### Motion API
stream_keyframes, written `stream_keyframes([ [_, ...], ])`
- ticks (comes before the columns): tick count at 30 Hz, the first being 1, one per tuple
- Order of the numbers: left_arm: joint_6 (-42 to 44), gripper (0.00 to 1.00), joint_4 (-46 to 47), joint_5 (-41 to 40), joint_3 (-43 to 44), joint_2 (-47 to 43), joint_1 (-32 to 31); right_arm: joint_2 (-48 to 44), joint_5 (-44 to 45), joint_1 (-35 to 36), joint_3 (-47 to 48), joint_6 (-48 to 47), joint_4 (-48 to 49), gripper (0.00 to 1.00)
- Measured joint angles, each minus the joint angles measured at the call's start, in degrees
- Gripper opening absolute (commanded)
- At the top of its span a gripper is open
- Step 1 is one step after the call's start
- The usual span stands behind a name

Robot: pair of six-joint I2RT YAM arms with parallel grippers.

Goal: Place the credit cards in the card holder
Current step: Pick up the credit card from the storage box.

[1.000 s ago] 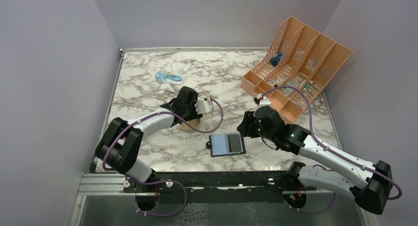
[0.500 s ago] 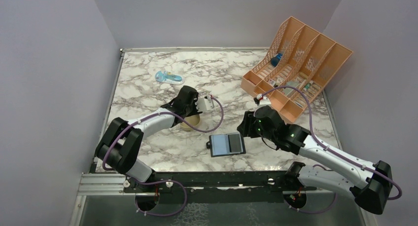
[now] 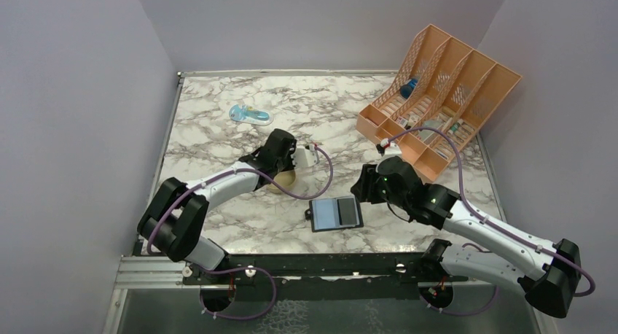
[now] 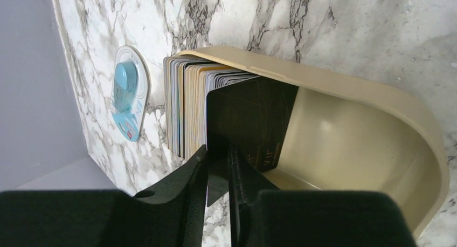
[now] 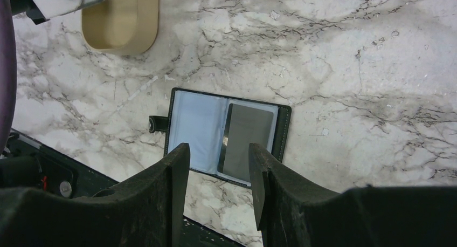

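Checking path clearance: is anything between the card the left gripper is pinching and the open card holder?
Nothing lies on the marble between the gold tin and the card holder, but the right gripper hovers open right beside the holder. The left gripper pinches a dark card inside the tin.

The marble table [image 3: 218,130] bore an organizer [image 3: 441,93] at two o'clock, blue packet [image 3: 250,115] at ten, tin [image 3: 280,182] at eight, card holder [image 3: 336,213] at six.

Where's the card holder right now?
Top view: the card holder lies open near the front edge, centre, right of the gold tin and beneath the right fingers.
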Motion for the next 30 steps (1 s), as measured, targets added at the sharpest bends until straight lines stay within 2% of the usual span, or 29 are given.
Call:
stream_keyframes([
  [6, -0.8, 0.0, -3.1, 0.1, 0.9, -1.8, -0.3, -0.2, 0.0, 0.0, 0.0, 0.0, 0.0, 0.45],
  [20, -2.3, 0.0, -6.2, 1.3, 1.1, -4.3, -0.3, -0.3, -0.1, 0.0, 0.0, 0.0, 0.0, 0.45],
  [30, -6.0, 0.0, -11.6, 4.4, 4.9, -3.7, -0.3, -0.8, -0.3, 0.0, 0.0, 0.0, 0.0, 0.45],
])
